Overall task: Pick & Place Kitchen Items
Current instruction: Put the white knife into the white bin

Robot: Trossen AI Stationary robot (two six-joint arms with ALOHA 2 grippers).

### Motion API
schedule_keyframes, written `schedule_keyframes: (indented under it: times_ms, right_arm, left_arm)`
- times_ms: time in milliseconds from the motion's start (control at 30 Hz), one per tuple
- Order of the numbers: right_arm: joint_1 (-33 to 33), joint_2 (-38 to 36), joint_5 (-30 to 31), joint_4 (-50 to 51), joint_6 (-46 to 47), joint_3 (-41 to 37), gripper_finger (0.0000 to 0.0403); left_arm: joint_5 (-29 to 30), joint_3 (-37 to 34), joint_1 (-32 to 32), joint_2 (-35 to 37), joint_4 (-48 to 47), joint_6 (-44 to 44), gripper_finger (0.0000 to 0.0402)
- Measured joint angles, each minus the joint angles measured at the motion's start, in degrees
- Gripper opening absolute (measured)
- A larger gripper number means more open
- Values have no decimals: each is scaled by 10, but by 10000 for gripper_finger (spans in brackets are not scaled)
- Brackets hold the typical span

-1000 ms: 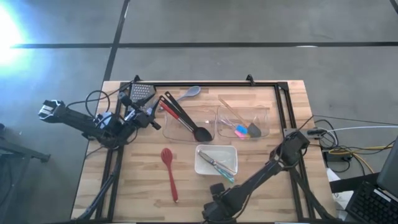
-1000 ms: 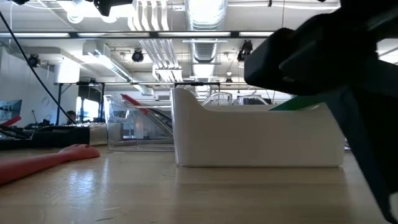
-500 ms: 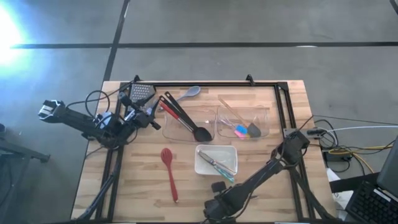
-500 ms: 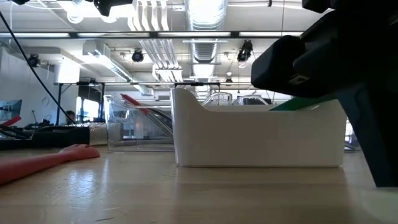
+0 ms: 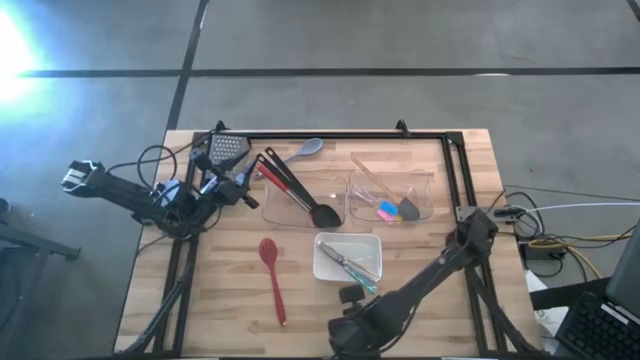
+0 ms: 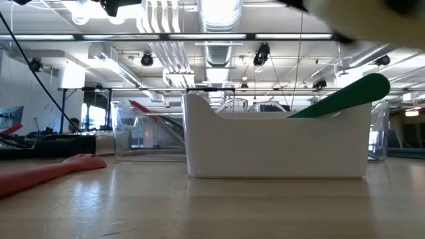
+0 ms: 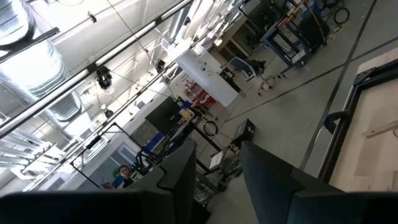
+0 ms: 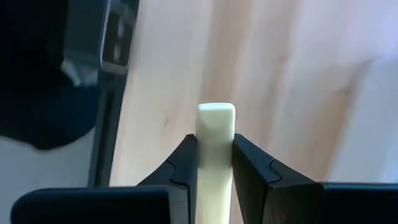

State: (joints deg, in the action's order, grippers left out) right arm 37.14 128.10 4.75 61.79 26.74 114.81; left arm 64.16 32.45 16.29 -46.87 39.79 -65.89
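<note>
The right gripper (image 8: 215, 163), low over the table's near edge just before the white tray (image 5: 330, 268), clamps a cream-coloured handle (image 8: 216, 134), its utensil's other end hidden

A red spoon (image 5: 271, 274) lies flat on bare wood near the middle of the counter, bowl toward the far edge, handle toward the near edge. A grey spoon (image 5: 303, 151) lies by the far edge, tilted. A black ladle (image 5: 305, 203) and a red-handled utensil (image 5: 278, 180) lean together in one clear bin. Pink (image 5: 380, 210), blue (image 5: 388, 214) and grey spatulas (image 5: 408, 209) rest in the other bin. Small knives (image 5: 349, 264) lie crossed in the white tray. A cream-coloured handle (image 8: 215, 146) is clamped between the right gripper's fingers (image 8: 181, 167).
</note>
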Motion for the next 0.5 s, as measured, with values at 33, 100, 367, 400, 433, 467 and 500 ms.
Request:
schedule_keyframes:
  times_ms: [33,100,367,400,433,467,500]
  right_arm:
    - [0,-10,16,0,1,4,60]
    - [0,-32,55,-4,1,12,60]
    - [5,-132,218,-39,11,21,60]
    - [11,-149,247,-50,6,19,60]
    - [17,-165,280,-65,-6,15,60]
    - [23,-178,313,-86,-24,10,60]
    - [31,-191,343,-113,-48,1,60]
  left_arm:
    - [0,0,0,0,0,8,133]
    - [-2,0,0,0,0,36,133]
    - [-124,0,0,-5,-58,191,133]
    - [-148,0,0,-6,-70,215,133]
    - [-174,0,0,-8,-81,242,133]
    - [-201,0,0,-10,-90,272,133]
    - [-230,0,-1,-14,-97,304,133]
